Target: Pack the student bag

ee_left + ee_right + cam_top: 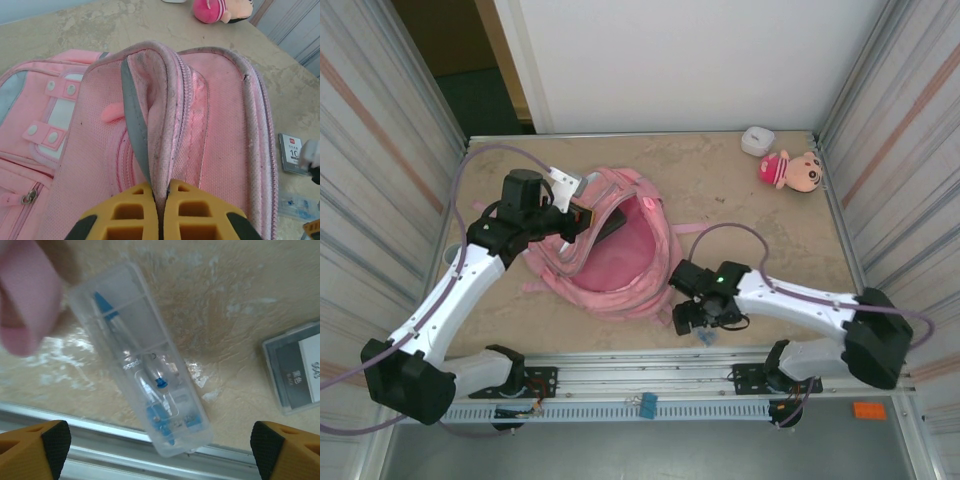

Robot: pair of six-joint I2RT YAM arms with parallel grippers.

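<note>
Top external view: at centre left, the left gripper (582,220) is closed tight on the opening rim of the student bag (615,262), which lies in the middle of the table (740,205). Right of the bag, the right gripper (698,320) stands wide and empty above a clear pen case (142,365). A plush doll (792,170) lies at upper right.

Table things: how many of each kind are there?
Pink backpack: 1
Plush doll: 1
Small white object: 1
Clear pen case: 1
Small grey packet: 1
Total: 5
</note>
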